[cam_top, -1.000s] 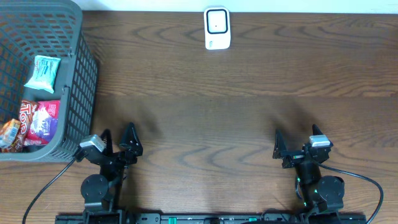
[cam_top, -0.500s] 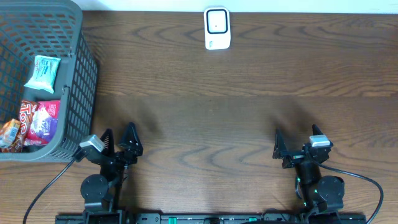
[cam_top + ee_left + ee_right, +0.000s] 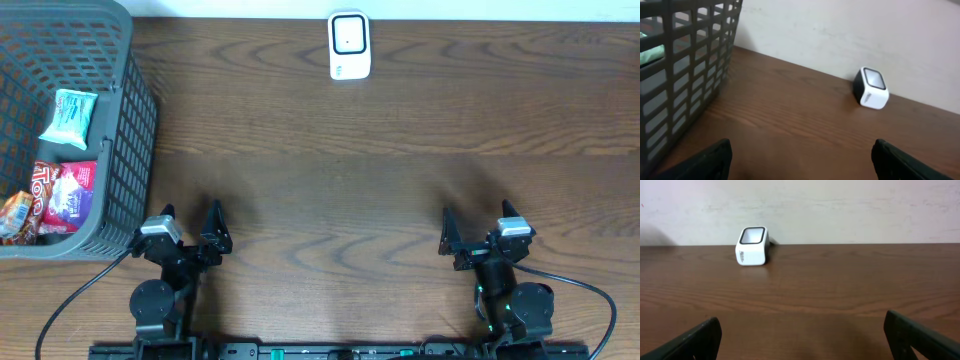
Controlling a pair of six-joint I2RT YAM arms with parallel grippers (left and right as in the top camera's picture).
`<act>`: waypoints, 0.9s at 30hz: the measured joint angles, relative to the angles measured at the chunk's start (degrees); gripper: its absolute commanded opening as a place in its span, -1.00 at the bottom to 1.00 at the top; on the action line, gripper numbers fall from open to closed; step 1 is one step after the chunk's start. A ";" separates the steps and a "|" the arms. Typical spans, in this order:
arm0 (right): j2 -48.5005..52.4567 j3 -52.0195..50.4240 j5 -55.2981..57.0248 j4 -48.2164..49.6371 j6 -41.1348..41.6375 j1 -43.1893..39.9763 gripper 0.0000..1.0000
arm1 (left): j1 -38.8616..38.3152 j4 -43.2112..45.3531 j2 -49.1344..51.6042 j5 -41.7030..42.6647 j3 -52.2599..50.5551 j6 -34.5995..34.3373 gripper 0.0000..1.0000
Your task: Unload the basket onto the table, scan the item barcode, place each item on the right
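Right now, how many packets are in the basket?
4: a teal packet in the middle of the basket; a brown packet, a red packet and an orange packet bunched at its near side. More may hide off-picture.

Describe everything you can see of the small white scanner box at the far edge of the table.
The small white scanner box is a rounded, plastic-looking block with a dark-rimmed pale window on its slanted top face. It stands upright on the brown wooden table, at the far edge by the pale wall. Nothing else visibly touches it.
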 measured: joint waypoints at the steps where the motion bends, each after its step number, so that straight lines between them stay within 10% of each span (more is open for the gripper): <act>1: 0.00 0.00 0.00 0.00 0.00 0.00 0.99 | 0.00 -0.13 0.42 -0.81 0.00 0.37 0.78; 27: 0.00 0.00 0.00 -0.02 0.00 0.00 0.98 | 0.00 -1.46 4.92 -5.75 2.99 5.14 0.78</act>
